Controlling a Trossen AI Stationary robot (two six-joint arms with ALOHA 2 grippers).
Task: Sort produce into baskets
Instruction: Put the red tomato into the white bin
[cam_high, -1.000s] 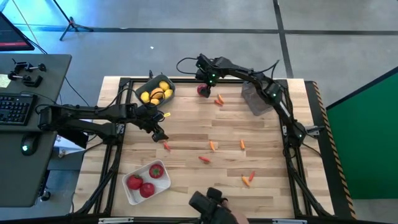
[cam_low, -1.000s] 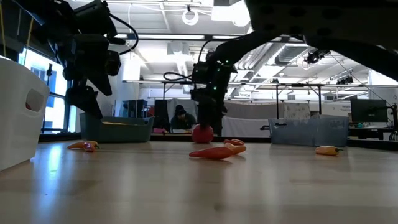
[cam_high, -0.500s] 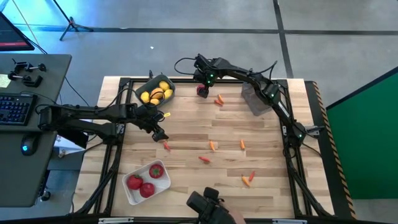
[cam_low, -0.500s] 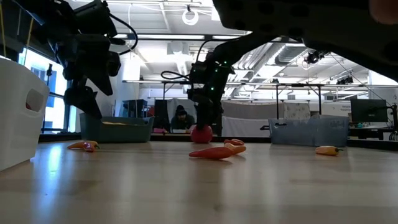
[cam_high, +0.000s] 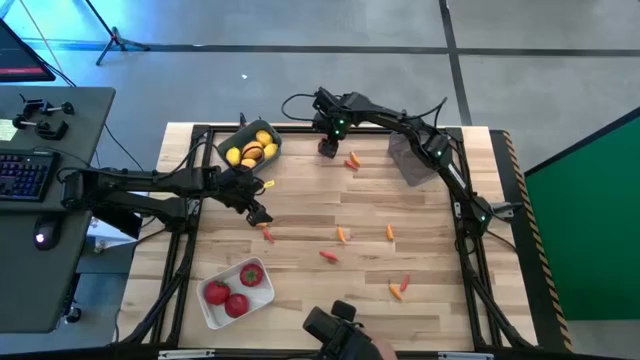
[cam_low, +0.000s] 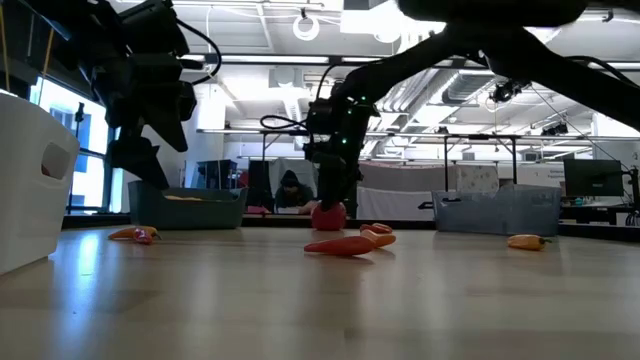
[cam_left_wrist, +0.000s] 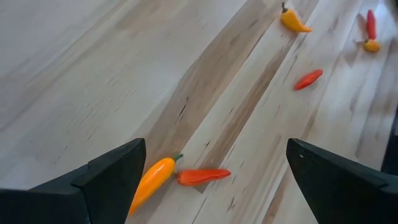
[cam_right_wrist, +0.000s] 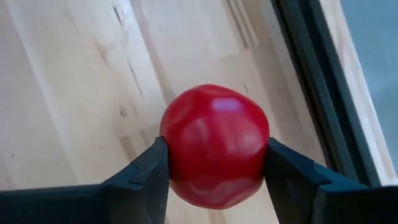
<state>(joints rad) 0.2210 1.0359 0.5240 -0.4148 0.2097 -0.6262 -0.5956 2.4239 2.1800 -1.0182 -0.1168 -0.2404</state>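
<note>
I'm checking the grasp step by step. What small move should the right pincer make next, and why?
Probably lift straight up. The right pincer has both fingers against the sides of the red fruit, which sits on the table near its far edge, so it looks gripped.

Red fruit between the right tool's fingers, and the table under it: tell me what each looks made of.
Red fruit: seemingly moulded plastic or rubber, smooth with a soft sheen and faint dents; which one is unclear. Table: pale wood planks, visible grain and seams, matte finish.
</note>
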